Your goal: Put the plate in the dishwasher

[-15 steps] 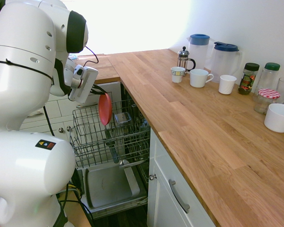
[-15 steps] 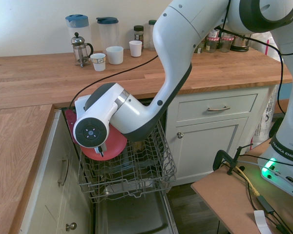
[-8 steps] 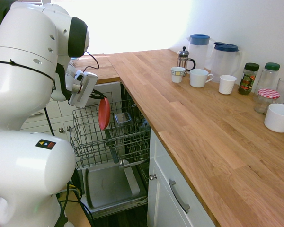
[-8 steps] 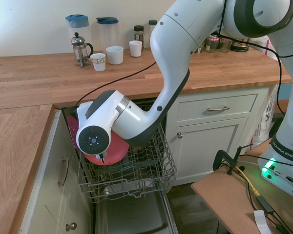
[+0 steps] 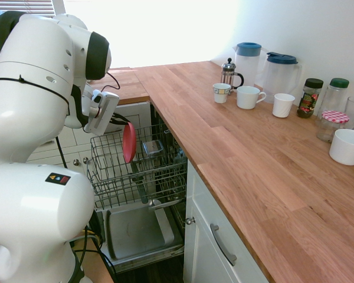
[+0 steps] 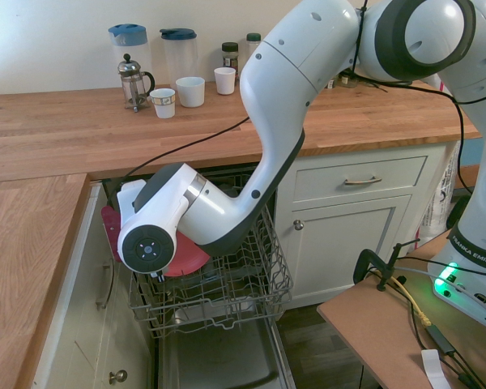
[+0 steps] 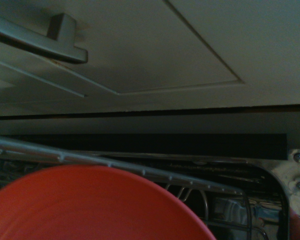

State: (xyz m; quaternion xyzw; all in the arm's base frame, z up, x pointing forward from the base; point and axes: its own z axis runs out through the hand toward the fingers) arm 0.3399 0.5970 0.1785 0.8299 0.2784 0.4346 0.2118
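Note:
The pinkish-red plate (image 5: 128, 142) stands on edge, its lower part down among the wires of the dishwasher's pulled-out upper rack (image 5: 143, 171). My gripper (image 5: 122, 121) is shut on the plate's top rim, at the rack's back left side. In the second exterior view the wrist covers the fingers and most of the plate (image 6: 191, 258), which shows red on either side of it. In the wrist view the plate (image 7: 90, 205) fills the lower part in front of the rack's rail (image 7: 140, 173). The dishwasher's grey inner door (image 5: 135, 231) lies open below.
On the wooden counter (image 5: 236, 147) stand a French press (image 5: 229, 73), two jugs (image 5: 280, 73), mugs (image 5: 248, 96), jars (image 5: 310, 97) and a white bowl (image 5: 348, 146). White cabinet drawers (image 6: 364, 182) flank the dishwasher. A cabinet handle (image 7: 40, 42) is close to the wrist.
The hand has moved down and toward the cabinet side of the rack with the plate, which now sits lower among the wires. The grip has stayed shut.

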